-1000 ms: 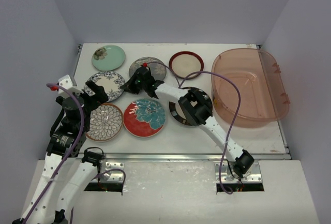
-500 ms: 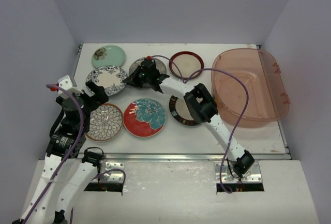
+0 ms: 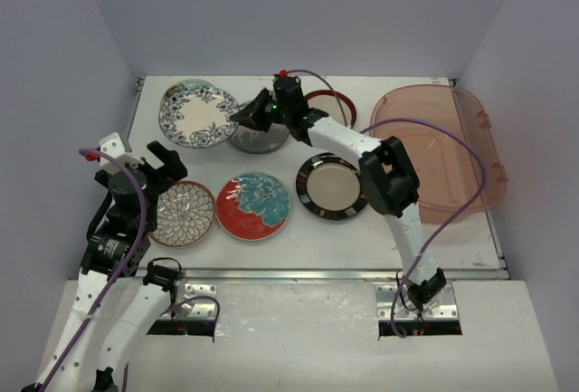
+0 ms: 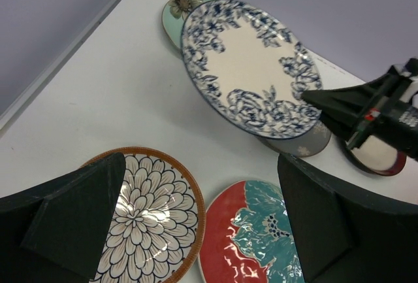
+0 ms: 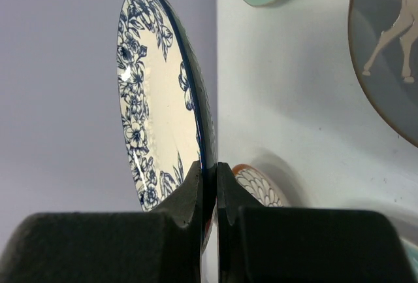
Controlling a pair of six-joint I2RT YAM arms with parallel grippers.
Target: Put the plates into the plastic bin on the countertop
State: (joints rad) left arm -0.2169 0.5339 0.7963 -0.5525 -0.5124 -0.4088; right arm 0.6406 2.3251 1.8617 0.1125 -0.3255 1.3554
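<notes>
Plates lie on the white countertop (image 3: 298, 240): nearest, a brown-white petal plate (image 3: 184, 214) at 8 o'clock, close by the left gripper (image 4: 201, 162), whose jaws are spread and empty, then a red-teal floral plate (image 3: 253, 205) and a black-rimmed plate (image 3: 332, 186). Farther off, at 10 o'clock, the right gripper (image 5: 209, 168) pinches the rim of the blue-white patterned plate (image 3: 198, 114), raised and tilted over the mint green plate (image 3: 181, 87). The grey deer plate (image 3: 260, 137) and maroon-rimmed plate (image 3: 333, 102) lie at 12 o'clock, and the plastic bin (image 3: 452, 179) stands at 3 o'clock.

Blue-white plate (image 4: 251, 67) pinched at rim by right fingers (image 4: 343, 103), overlapping mint plate (image 4: 175, 10) and grey plate (image 4: 308, 144).
</notes>
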